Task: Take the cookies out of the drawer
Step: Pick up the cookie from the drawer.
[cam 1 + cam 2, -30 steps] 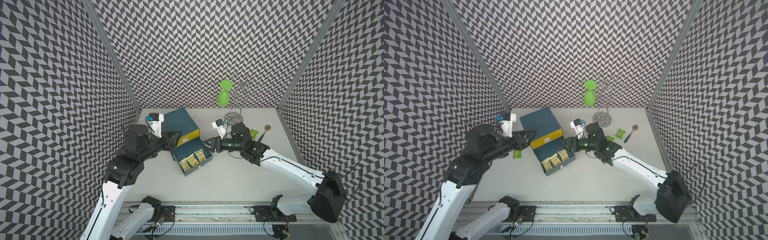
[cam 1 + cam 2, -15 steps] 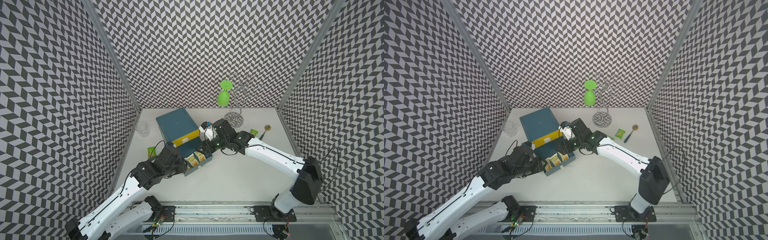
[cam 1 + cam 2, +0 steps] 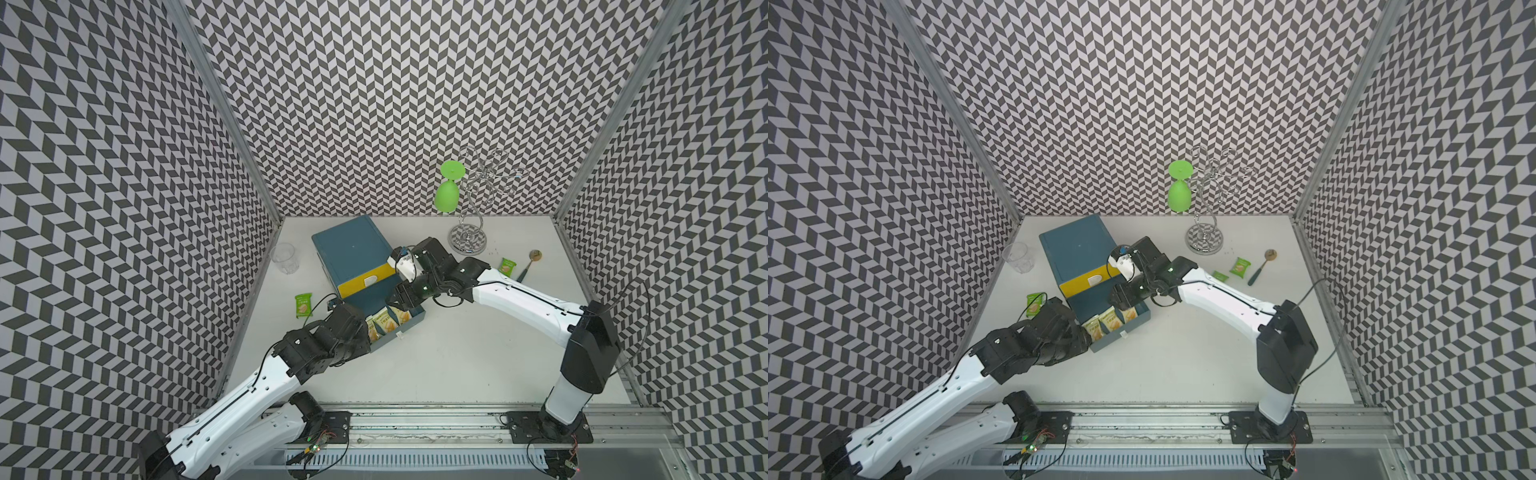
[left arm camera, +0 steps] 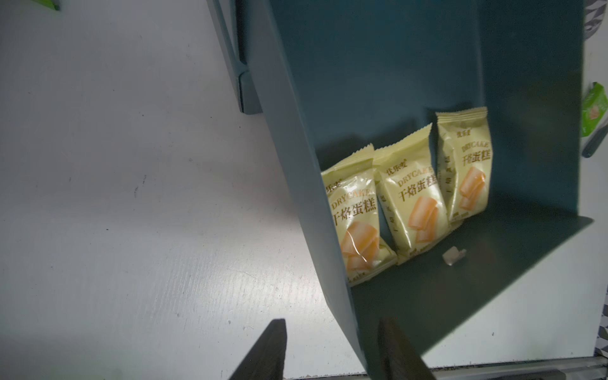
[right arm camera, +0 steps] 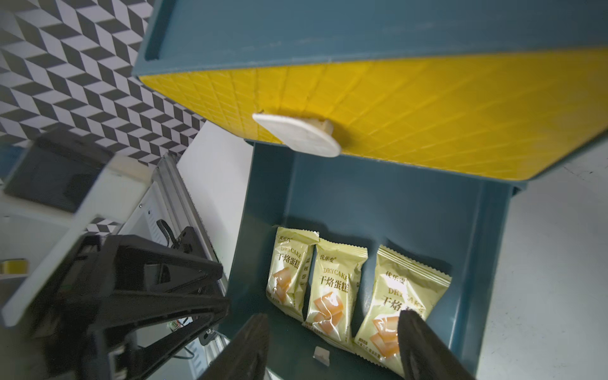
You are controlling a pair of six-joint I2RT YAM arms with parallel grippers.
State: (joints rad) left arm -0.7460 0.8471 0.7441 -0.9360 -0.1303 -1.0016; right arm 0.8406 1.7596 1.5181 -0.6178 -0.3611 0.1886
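I see three cream-yellow cookie packets [image 5: 332, 289] lying side by side in the open teal drawer [image 5: 477, 263], toward its front end. My right gripper [image 5: 332, 316] hangs over them, jaws wide and empty. My left gripper [image 4: 332, 329] has one finger on either side of the drawer's side wall, moderately spread and gripping nothing. A green cookie packet [image 3: 303, 304] lies outside the drawer.

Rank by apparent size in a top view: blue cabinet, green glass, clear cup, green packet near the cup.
Largest first:
blue cabinet
green glass
clear cup
green packet
Glass hangs raised, nearer the camera, so less sure.
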